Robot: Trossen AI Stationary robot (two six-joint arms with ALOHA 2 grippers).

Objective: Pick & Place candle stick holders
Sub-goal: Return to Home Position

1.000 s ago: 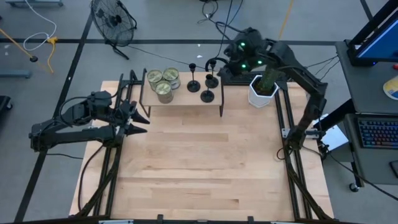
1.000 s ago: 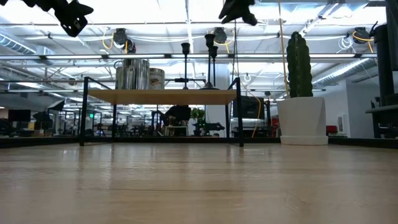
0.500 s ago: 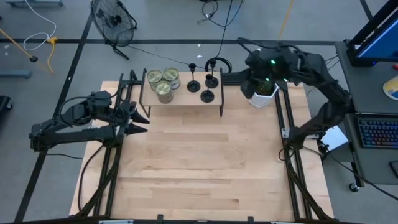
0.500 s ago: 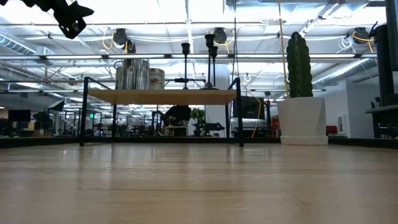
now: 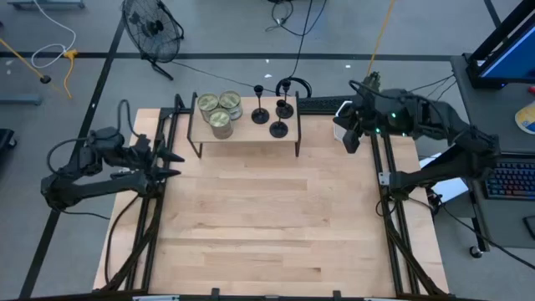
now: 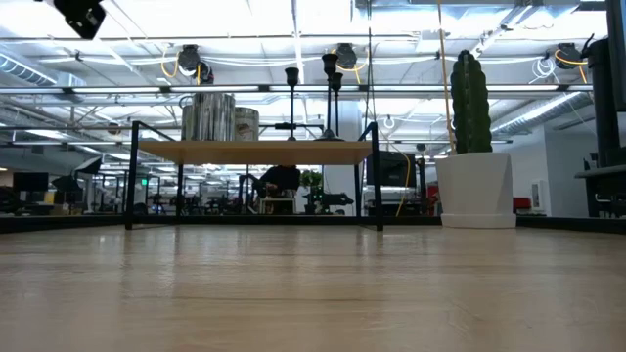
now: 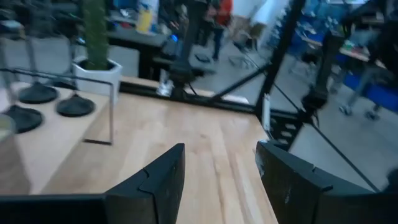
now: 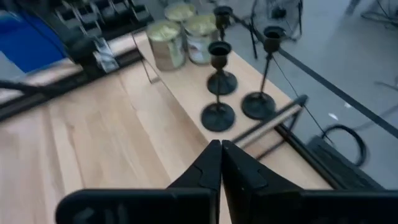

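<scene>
On the shelf (image 5: 242, 127) at the far edge of the desk (image 5: 267, 217), the three holders (image 5: 279, 128) are being left standing upright beside the cans (image 5: 219, 111), touched by neither arm. The right arm (image 5: 435, 125) is being drawn away. A second ago it was hanging just beside the holders, and now its jaws are being carried over the desk's right rear corner, pressed shut on nothing. The left arm (image 5: 92, 171) is likewise being pulled back past the desk's left edge, its jaws being held apart and empty. With every holder placed and both arms being retracted, the job is being judged as good as done; only the parking of the arms seems to be outstanding.

In the right wrist view the holders (image 8: 217, 116) are being shown whole, with bases flat on the board and apart from one another, where the high view reduces them to dark spots. In the low view their stems (image 6: 291, 98) are being outlined above the shelf top, with the cactus (image 6: 470, 98) in its pot (image 6: 476, 191) to one side. Only a scrap of the left arm (image 6: 78, 15) is being caught there, and the right arm not at all.
</scene>
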